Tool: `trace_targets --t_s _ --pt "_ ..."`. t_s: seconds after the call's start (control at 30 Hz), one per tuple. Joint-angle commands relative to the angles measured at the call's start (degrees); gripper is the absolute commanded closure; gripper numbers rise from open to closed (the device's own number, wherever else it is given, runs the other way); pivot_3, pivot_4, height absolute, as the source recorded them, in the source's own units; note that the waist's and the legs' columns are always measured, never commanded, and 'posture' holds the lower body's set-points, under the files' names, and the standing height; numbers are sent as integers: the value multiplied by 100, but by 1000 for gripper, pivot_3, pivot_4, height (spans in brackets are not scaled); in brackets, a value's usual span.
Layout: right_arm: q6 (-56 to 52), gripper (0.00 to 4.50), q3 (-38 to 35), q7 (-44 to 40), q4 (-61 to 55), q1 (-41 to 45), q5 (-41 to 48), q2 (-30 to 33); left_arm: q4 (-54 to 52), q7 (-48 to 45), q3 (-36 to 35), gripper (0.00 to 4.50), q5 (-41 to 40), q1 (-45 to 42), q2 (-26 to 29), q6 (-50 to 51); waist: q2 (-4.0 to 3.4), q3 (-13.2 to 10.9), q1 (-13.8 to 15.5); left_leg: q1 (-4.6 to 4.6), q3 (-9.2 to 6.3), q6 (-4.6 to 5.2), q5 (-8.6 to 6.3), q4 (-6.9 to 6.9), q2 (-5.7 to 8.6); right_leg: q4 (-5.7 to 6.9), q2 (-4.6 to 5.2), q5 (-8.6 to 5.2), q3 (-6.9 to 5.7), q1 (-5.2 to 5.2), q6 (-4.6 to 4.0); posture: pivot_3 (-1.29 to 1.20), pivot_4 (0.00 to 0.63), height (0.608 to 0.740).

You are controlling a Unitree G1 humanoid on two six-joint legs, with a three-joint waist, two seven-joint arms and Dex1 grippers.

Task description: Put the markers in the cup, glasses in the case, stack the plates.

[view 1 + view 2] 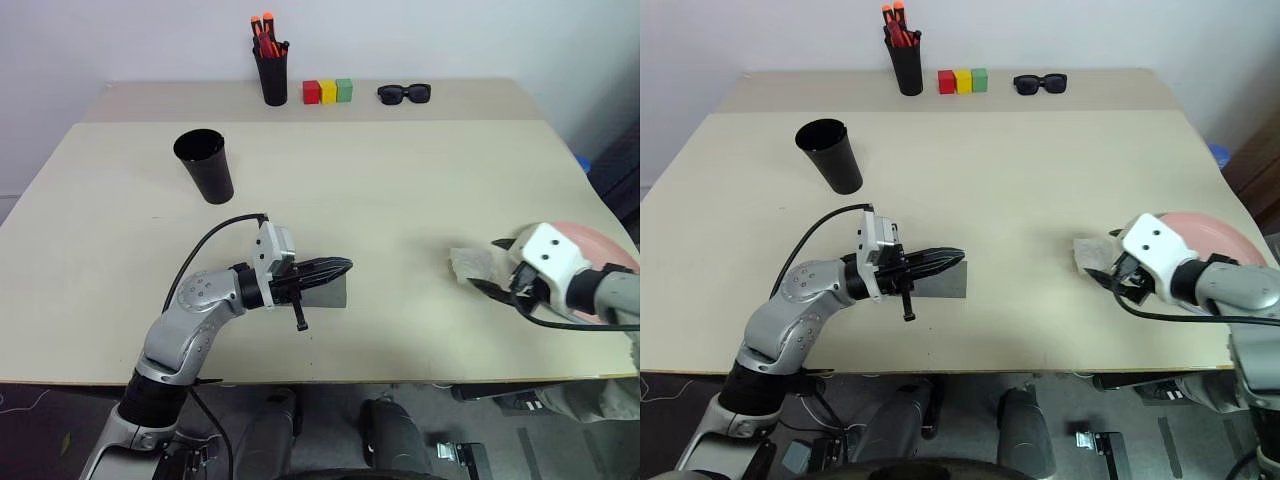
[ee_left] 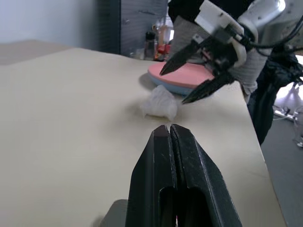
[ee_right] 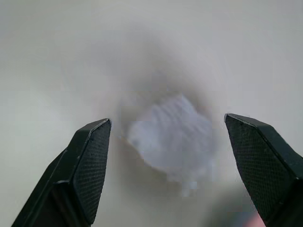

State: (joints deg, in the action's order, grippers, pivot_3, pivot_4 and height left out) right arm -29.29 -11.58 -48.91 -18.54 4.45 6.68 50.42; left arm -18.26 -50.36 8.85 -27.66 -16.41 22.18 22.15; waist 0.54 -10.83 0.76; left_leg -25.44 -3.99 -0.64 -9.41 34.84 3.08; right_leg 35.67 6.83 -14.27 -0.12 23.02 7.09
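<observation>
Lower right of the head view: the salmon pink plate (image 1: 590, 240) is largely hidden behind the right gripper (image 1: 500, 265) and its wrist; the light blue plate (image 2: 177, 89) shows only as a thin edge beneath it. Right wrist view, centre: a crumpled white object (image 3: 170, 137) is blurred and cannot be identified. Centre of the head view: the grey case (image 1: 328, 292) is partly covered by the left gripper (image 1: 345, 266).

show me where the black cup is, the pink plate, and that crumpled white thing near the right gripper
black cup (image 1: 208, 170): left eye view, on its outer side wall.
pink plate (image 2: 182, 74): left wrist view, on its top face.
crumpled white thing (image 2: 160, 103): left wrist view, on its middle, lying on the table beside the plate.
</observation>
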Motion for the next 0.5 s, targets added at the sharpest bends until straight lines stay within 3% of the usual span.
trace_targets --t_s 0.03,0.1,0.2,0.4,0.5 --pt "159 633 422 352 439 176 -326 -159 -390 155 -123 4500 -149 -59 2 98 -1 0 1 0 0 1 -1 3 0 -1 0 0 0 -2 0 0 150 740" --pt "166 633 516 440 584 257 -387 -175 -443 209 -161 4500 -183 -63 33 163 -6 -1 7 0 -3 2 -2 2 1 -3 0 0 -2 -4 0 0 150 740" --pt "38 1483 561 468 566 359 -343 -156 -552 257 -217 4500 -230 -17 93 239 -7 -1 -2 0 -2 3 -2 1 3 -2 0 0 -1 -1 0 0 150 740" --pt "-207 4477 380 499 123 416 -324 27 -519 273 -173 4500 -237 -41 86 259 -7 -1 -2 2 -2 4 -2 1 1 -1 -2 0 -1 -3 1 0 150 740" --pt "-395 4477 36 496 -134 461 -253 241 -394 219 -135 4500 -235 -118 40 218 -7 -1 9 2 -1 4 -3 2 2 -2 -2 0 -1 -3 1 0 150 740"
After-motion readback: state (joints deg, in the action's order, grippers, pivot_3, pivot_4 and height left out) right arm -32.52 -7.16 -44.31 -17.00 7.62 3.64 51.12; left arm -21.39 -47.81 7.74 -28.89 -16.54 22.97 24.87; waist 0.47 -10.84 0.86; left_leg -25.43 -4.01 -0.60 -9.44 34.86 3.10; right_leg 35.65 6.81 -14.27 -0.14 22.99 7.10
